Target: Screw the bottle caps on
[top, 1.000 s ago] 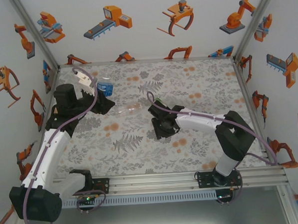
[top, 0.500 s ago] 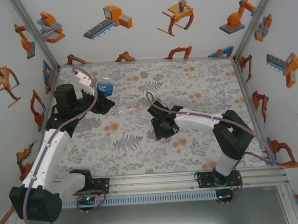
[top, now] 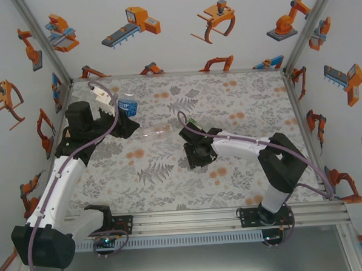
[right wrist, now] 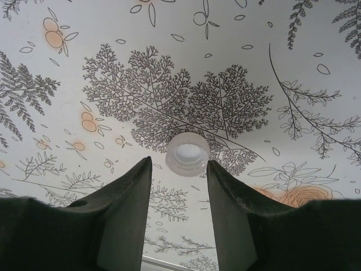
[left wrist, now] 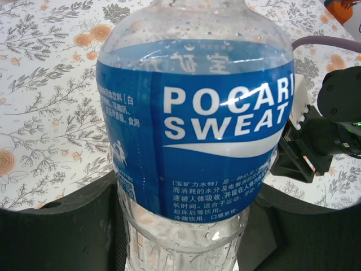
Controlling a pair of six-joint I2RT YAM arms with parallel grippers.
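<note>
Three views, one at a time. From above: left gripper [top: 125,118] at the far left of the table [top: 246,105], clamped on the blue-label bottle [top: 128,104]; plain bottle [top: 156,132] lying flat between the arms; right gripper [top: 197,157] low over mid-table, finger state hard to read from up here. Over to the left wrist: dark fingers [left wrist: 56,231] pressed on both sides of that bottle, droplets inside the clear plastic, label lettering readable. On to the right wrist: fingers [right wrist: 121,217] spread, gripping nothing; white cap [right wrist: 188,153] open side up on the table, just past the tips.
</note>
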